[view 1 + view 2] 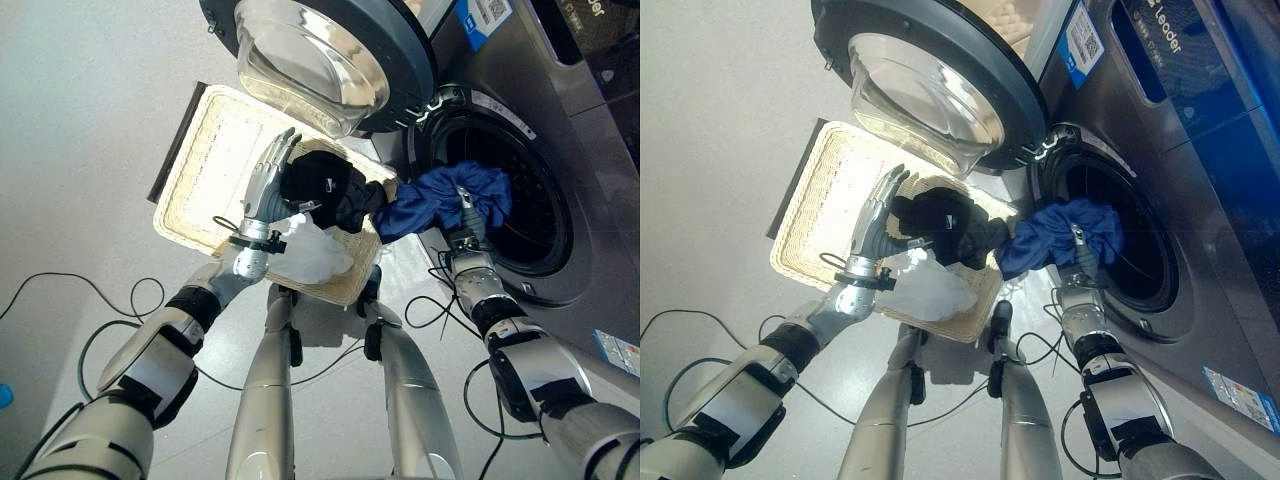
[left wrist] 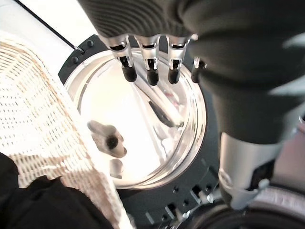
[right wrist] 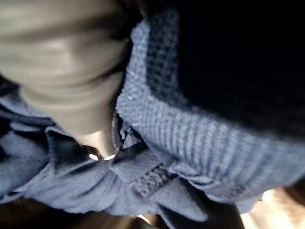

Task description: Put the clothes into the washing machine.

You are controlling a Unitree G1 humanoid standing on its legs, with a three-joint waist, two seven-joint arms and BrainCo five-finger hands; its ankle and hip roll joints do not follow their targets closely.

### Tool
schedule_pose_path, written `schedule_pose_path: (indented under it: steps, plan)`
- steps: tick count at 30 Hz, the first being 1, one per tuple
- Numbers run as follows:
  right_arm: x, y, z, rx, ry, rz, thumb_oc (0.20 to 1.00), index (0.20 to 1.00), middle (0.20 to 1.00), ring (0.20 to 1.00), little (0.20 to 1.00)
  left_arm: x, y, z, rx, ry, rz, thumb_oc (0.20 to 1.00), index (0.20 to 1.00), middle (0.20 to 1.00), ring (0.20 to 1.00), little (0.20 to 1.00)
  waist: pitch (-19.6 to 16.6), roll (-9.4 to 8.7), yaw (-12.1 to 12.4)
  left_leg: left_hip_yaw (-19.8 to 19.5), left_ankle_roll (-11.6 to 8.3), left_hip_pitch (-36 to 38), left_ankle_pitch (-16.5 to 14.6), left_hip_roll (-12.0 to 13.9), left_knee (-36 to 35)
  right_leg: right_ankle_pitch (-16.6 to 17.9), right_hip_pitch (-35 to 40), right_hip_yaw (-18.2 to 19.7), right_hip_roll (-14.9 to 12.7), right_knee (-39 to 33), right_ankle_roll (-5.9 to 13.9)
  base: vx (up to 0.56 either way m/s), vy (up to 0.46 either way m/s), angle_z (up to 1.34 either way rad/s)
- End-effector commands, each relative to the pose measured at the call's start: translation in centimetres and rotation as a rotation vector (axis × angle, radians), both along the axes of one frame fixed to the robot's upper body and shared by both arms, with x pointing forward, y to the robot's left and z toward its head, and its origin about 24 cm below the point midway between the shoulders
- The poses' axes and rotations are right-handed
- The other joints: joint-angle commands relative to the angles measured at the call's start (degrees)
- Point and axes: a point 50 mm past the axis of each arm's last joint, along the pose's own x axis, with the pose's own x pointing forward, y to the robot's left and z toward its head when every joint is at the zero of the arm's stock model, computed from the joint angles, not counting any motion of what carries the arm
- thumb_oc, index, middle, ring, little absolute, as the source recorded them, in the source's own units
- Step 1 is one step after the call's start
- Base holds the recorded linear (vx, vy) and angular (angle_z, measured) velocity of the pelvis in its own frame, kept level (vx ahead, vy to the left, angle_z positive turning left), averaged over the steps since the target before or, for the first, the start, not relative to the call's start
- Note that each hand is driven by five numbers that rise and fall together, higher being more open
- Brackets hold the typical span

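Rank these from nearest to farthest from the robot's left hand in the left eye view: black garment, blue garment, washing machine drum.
1. Black garment: beside the left hand, in the basket.
2. Blue garment: hanging from the machine's opening.
3. Washing machine drum: behind the blue garment.

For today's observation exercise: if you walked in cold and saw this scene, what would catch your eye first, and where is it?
The blue garment stands out, bunched half in the washing machine drum opening and spilling over its rim, with the right hand buried in it. Beside it, the left hand reaches with straight fingers over the wicker basket, next to a black garment and a white one. The open round door hangs above.
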Motion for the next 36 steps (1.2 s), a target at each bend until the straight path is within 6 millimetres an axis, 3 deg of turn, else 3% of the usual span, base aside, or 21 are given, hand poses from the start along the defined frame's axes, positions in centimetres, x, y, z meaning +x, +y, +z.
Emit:
schedule_pose_path:
  steps: [1,4,10,21,24,27,32,36]
  plan:
    - [0.3,-0.9,2.0,0.164,-0.143,-0.035,0.200,0.200,0.200,0.200,0.200,-0.7,-1.3,2.0,-0.213,-0.096,-0.089,1.000,1.000,1.000,1.000,1.000,-1.35,2.75,0.77,-2.58,-1.63,-0.58,-4.65,-4.77,1.88,2.19,0.30,-4.12,2.17,-1.57,3.90,0.02,-0.018,-0.04]
    - [0.5,-1.2,2.6,0.357,-0.191,-0.094,0.200,0.200,0.200,0.200,0.200,-1.4,-1.6,2.1,-0.316,-0.096,-0.135,1.000,1.000,1.000,1.000,1.000,-1.35,3.80,1.19,-2.93,-1.40,-1.26,-4.76,-5.31,2.32,2.37,-0.19,-4.30,1.97,-1.52,3.79,0.00,-0.017,-0.02]
    - [1.0,-1.9,4.4,0.413,-0.208,-0.155,0.200,0.200,0.200,0.200,0.200,-2.3,-2.0,2.4,-0.385,-0.108,-0.189,1.000,1.000,1.000,1.000,1.000,-1.35,5.07,1.83,-3.19,-1.13,-2.09,-5.03,-5.79,3.10,2.29,-0.86,-4.60,1.56,-0.99,3.66,0.01,-0.007,0.02]
    - [0.4,-5.8,10.9,0.493,-0.382,-0.383,0.200,0.200,0.200,0.200,0.200,-4.3,-1.9,4.3,-0.393,-0.165,-0.285,1.000,1.000,1.000,1.000,1.000,-1.35,7.37,3.46,-4.09,-0.58,-2.69,-5.66,-6.83,4.49,1.56,-1.44,-5.69,0.40,1.20,3.54,0.02,-0.007,0.02]
    - [0.1,-6.3,11.2,0.498,-0.393,-0.410,0.200,0.200,0.200,0.200,0.200,-4.4,-1.9,4.3,-0.383,-0.159,-0.288,1.000,1.000,1.000,1.000,1.000,-1.35,7.45,3.54,-4.20,-0.54,-2.70,-5.72,-6.92,4.59,1.55,-1.46,-5.79,0.27,1.33,3.55,0.00,0.000,0.00]
    - [-1.1,-8.6,12.3,0.545,-0.393,-0.570,0.200,0.200,0.200,0.200,0.200,-4.6,-2.1,4.0,-0.311,-0.126,-0.290,1.000,1.000,1.000,1.000,1.000,-1.35,7.72,3.66,-4.22,-0.37,-2.62,-5.94,-6.97,4.89,1.56,-1.48,-6.09,-0.07,1.84,3.66,0.01,-0.011,0.01]
    - [-2.5,-11.3,12.3,0.581,-0.336,-0.716,0.200,0.200,0.200,0.200,0.200,-4.7,-1.9,4.1,-0.297,-0.125,-0.298,1.000,1.000,1.000,1.000,1.000,-1.35,7.84,3.52,-3.82,-0.33,-2.51,-5.89,-6.76,4.91,1.61,-1.44,-6.08,-0.14,1.99,3.70,0.01,-0.007,0.08]
    - [-4.1,-13.7,11.3,0.616,-0.272,-0.850,0.200,0.200,0.200,0.200,0.200,-4.6,-1.9,4.6,-0.272,-0.116,-0.316,1.000,1.000,1.000,1.000,1.000,-1.35,7.88,3.13,-3.44,-0.26,-2.34,-5.91,-6.67,4.96,1.85,-1.48,-6.01,-0.23,2.26,3.95,0.00,0.000,0.00]
